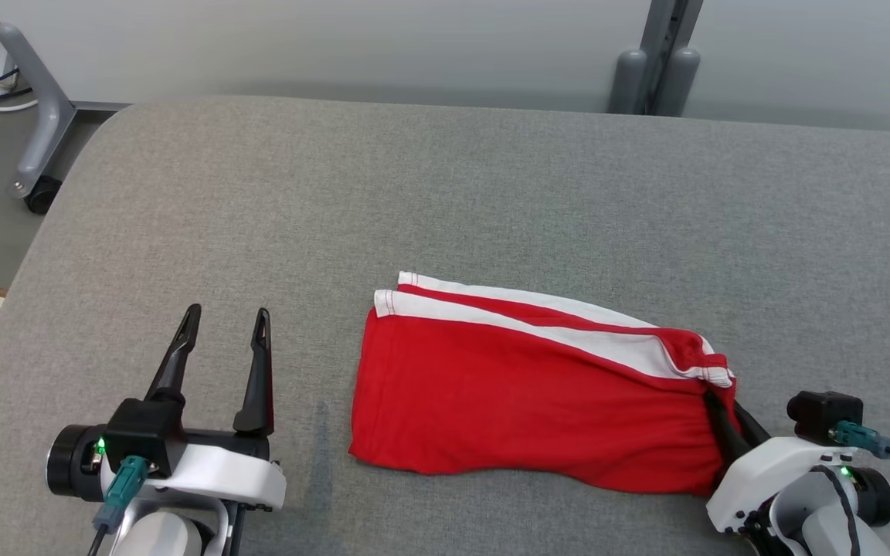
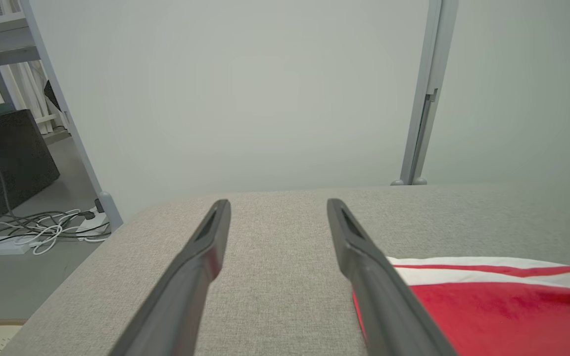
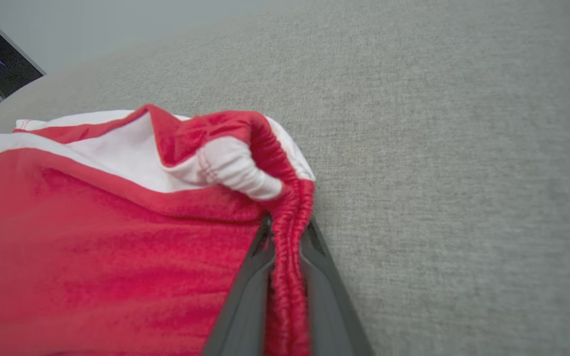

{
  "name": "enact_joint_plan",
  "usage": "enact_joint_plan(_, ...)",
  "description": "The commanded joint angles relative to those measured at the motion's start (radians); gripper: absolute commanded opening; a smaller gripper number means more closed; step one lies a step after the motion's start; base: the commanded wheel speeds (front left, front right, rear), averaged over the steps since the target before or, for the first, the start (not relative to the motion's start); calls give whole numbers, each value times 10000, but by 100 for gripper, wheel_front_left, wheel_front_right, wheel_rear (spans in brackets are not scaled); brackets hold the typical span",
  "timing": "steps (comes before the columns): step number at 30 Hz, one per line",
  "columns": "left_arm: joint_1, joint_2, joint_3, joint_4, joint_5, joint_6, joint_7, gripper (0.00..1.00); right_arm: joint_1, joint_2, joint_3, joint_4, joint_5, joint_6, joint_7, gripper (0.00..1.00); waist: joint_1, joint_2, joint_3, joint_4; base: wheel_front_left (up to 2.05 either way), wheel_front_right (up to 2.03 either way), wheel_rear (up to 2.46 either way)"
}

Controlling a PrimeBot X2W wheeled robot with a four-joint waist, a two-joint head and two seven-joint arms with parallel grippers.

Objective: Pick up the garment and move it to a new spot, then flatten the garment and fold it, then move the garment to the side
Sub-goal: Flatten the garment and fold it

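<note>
1. The red shorts (image 1: 522, 394) lie on the grey desk (image 1: 491, 193), a bit to the robot's right of the middle and close to the near edge.
2. They look neat. Two leg ends sit one on top of the other at the left end, and a white stripe (image 1: 538, 324) runs along the far side. So the shorts look folded in half, and most of the cloth is flat.
3. From that, the picking up and the flattening are probably done, and the folding is still under way. The pictures cannot prove it, though.
4. The right fingers (image 3: 287, 227) are pressed together on the stretchy waistband (image 3: 290, 198) at the right end of the shorts. The bunched red band is squeezed between them.
5. The cloth is a little puffed up and crumpled just beside that pinch.
6. The left fingers (image 1: 228, 311) are spread wide with nothing in them. They hang over bare desk near the left end of the shorts and do not touch them.
7. The job that looks next is one more fold, before moving the shorts to the side. The shorts are not there yet.
8. With just one end held, the fold could slip open when the shorts are moved, so that last job needs care.
</note>
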State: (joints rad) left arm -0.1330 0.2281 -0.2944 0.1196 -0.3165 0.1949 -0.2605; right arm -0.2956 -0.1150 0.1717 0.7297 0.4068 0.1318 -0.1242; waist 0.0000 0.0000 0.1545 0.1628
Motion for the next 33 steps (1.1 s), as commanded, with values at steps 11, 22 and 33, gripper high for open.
enact_joint_plan(11,78,6,185,-34,127,-40,-52,100,450,-778,218,21,825,-37,-100,0,0,0,-175,-346,0,0,0)
enact_joint_plan(22,236,35,182,-5,174,-49,-53,100,584,-691,794,-3017,3356,-9,1592,0,0,0,-429,-580,0,0,0)
enact_joint_plan(33,-98,-76,-26,80,176,-148,-54,100,-374,469,2095,-4112,6491,-9,3282,0,0,0,-313,-154,0,0,0)
